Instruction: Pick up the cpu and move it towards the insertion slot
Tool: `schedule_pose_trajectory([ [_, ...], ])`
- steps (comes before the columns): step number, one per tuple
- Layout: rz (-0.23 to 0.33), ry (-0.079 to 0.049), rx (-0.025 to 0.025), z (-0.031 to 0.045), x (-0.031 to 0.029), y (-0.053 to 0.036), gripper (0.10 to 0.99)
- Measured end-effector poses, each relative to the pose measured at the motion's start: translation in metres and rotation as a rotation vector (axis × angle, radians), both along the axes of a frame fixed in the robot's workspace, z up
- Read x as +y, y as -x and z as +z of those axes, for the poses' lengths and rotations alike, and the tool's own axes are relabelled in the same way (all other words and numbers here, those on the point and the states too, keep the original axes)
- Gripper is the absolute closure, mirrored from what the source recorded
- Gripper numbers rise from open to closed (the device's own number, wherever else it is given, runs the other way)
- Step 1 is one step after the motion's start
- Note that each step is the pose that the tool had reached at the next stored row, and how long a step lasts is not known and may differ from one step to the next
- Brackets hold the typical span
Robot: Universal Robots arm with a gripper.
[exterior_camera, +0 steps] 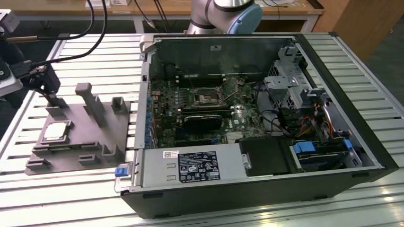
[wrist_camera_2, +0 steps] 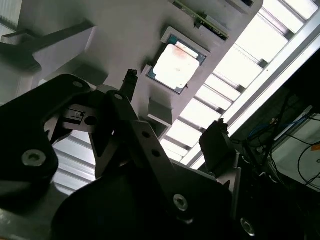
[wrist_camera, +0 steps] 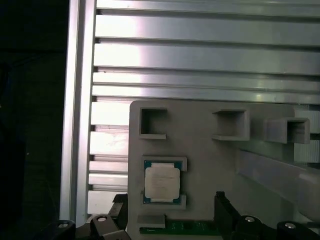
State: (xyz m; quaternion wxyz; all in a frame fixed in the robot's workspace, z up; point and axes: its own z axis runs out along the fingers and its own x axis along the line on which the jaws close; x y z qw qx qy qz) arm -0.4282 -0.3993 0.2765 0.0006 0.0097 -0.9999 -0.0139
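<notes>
So, the gripper [exterior_camera: 43,84] hangs over the grey fixture [exterior_camera: 94,138] with its jaws spread wide and nothing in them. The cpu [exterior_camera: 56,131] isn't picked up yet. It lies flat in its little pocket on the fixture, well apart from the slot [exterior_camera: 206,98] on the board [exterior_camera: 165,120] inside the open case [exterior_camera: 252,201]. In both wrist views the cpu [wrist_camera: 162,182] shows shiny side up, with raised lips hugging two of its sides.

What I'd worry about:
- Those lips. If the fingers [wrist_camera_2: 218,142] come down on the lipped sides, I reckon they hit plastic instead of chip.
- The cpu is thin, so there's barely any edge to pinch. An off-centre grab could tilt it or let it slip.
- It's a long carry over the case wall. A drop in there lands on the board, and a crooked arrival could be rough on the slot.

As for writing, there's a printed label [exterior_camera: 197,166] on the metal cover at the near side of the case, and I can't make out its text. The cpu top looks blank from here.
</notes>
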Motion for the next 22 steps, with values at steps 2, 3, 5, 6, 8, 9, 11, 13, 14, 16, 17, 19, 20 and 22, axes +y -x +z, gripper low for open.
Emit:
schedule_pose_trajectory([
  [2, 0.0, 0.0, -0.0001, -0.003, -0.0001, 0.0, 0.306],
  [3, 0.0, 0.0, 0.0, -0.0041, -0.0001, 0.0001, 0.306],
  [5, 0.0, 0.0, 0.0, -0.0065, -0.0004, 0.0, 0.306],
  [6, 0.0, 0.0, -0.0001, -0.0081, -0.0006, 0.0, 0.306],
  [8, 0.0, 0.0, -0.0001, -0.0115, -0.0011, 0.0001, 0.306],
  [9, 0.0, 0.0, 0.0, -0.0132, -0.0013, 0.0001, 0.306],
  [11, 0.0, 0.0, 0.0, -0.0168, -0.0017, 0.0001, 0.306],
  [13, 0.0, 0.0, -0.0001, -0.0199, -0.002, 0.0001, 0.306],
  [14, 0.0, 0.0, 0.0, -0.0214, -0.0021, 0.0001, 0.306],
  [16, 0.0, 0.0, -0.0001, -0.0239, -0.0022, 0.0001, 0.306],
  [17, 0.0, 0.0, -0.0001, -0.0252, -0.0022, 0.0001, 0.306],
  [19, 0.0, 0.0, 0.0, -0.0277, -0.0022, 0.0001, 0.306],
  [20, 0.0, 0.0, -0.0001, -0.0287, -0.0022, 0.0001, 0.306],
  [22, 0.0, 0.0, 0.0, -0.0302, -0.0022, 0.0001, 0.306],
])
